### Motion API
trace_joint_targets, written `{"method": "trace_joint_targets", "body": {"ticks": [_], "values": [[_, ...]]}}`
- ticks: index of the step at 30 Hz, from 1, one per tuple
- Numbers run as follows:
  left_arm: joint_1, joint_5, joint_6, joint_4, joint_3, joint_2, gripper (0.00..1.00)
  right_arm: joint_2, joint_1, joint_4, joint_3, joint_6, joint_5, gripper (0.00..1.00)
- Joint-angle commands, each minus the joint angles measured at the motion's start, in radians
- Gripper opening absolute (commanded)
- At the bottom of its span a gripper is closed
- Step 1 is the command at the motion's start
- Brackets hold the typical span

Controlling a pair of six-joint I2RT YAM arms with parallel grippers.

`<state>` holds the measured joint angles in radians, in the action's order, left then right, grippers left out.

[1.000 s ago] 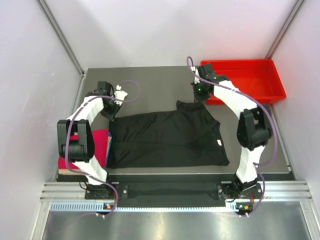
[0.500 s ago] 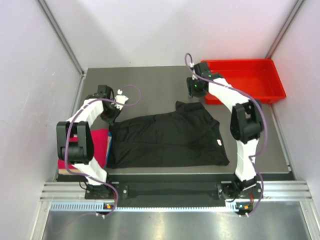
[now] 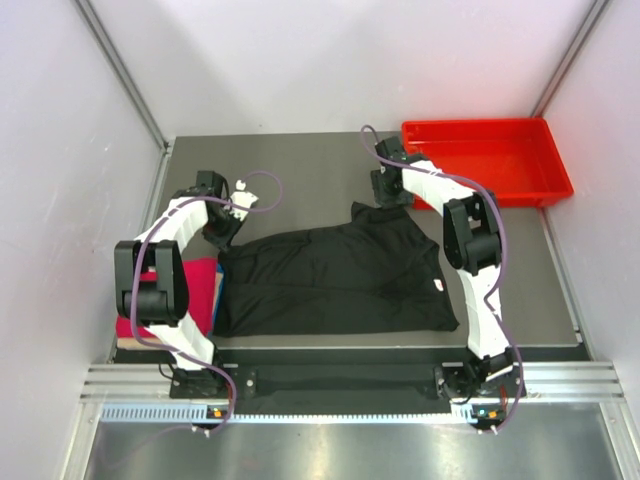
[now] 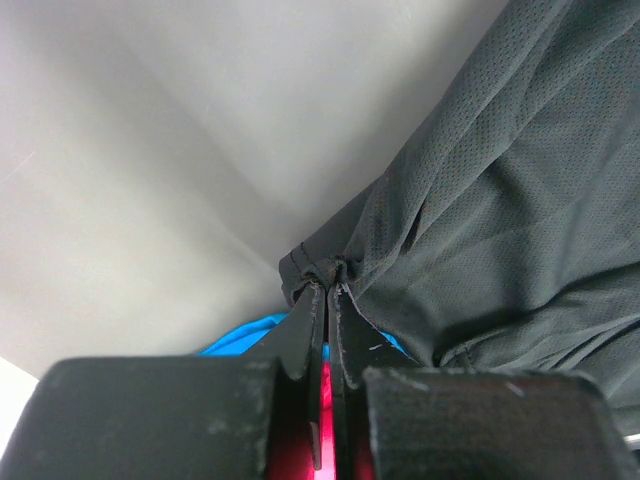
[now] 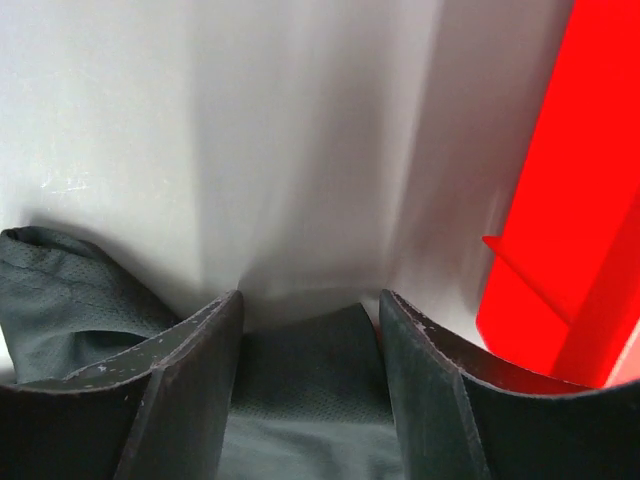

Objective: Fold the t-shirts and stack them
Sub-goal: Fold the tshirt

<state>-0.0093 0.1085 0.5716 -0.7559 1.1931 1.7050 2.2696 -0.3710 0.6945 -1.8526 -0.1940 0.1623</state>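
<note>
**Top external.** The black t-shirt (image 3: 335, 280) lies spread on the table (image 3: 300, 165). Its far-left corner is at the left gripper (image 3: 222, 234), and its far-right corner is just beneath the right gripper (image 3: 386, 194). The crimson t-shirt (image 3: 203, 283) lies in front and to the left of the left fingers and the red tray (image 3: 490, 160) beside the right ones.

**Left wrist.** The fingers (image 4: 308, 320) are pressed together, pinching the black hem at their tips. The blue t-shirt (image 4: 240, 335) edge shows below them.

**Right wrist.** The fingers (image 5: 190, 370) are spread, gripping nothing. Black cloth lies between them, apparently unclamped.

**Step.** Probably the first fold of the black shirt. The next move calls for the right fingers to close on that corner so that both far corners can be lifted together.
</note>
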Motion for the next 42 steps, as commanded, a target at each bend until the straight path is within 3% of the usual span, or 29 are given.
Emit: {"method": "trace_joint_targets", "body": {"ticks": [1,3,5,6,9,17,21,28,36,42], "values": [[0.002,0.022,0.01,0.004,0.022,-0.01,0.0,0.019,0.009,0.007,0.03,-0.018,0.056,0.58],[0.002,0.022,0.011,0.004,0.025,-0.011,0.0,0.022,0.007,-0.006,0.044,-0.021,0.046,0.57],[0.002,0.023,0.01,0.004,0.026,-0.013,0.0,0.025,0.007,-0.013,0.056,-0.019,0.02,0.45],[0.002,0.025,0.01,0.003,0.025,-0.013,0.0,0.025,0.006,-0.013,0.058,-0.021,0.011,0.28],[0.002,0.022,0.01,-0.002,0.03,-0.013,0.0,0.002,0.006,-0.012,0.062,-0.03,-0.017,0.0],[0.002,0.022,0.008,-0.01,0.036,-0.041,0.0,-0.152,0.006,-0.029,0.099,-0.028,-0.044,0.0],[0.002,0.014,0.007,0.01,0.023,-0.074,0.0,-0.28,0.006,-0.078,0.202,-0.045,-0.078,0.0],[0.002,0.003,0.013,0.026,-0.029,-0.117,0.0,-0.54,0.004,-0.199,0.507,-0.068,-0.113,0.0],[0.002,-0.042,0.057,0.03,-0.145,-0.209,0.0,-0.79,0.006,-0.228,0.821,-0.088,-0.13,0.0],[0.002,-0.049,0.082,0.036,-0.204,-0.179,0.0,-0.881,0.004,-0.315,1.027,-0.14,-0.19,0.0]]}}
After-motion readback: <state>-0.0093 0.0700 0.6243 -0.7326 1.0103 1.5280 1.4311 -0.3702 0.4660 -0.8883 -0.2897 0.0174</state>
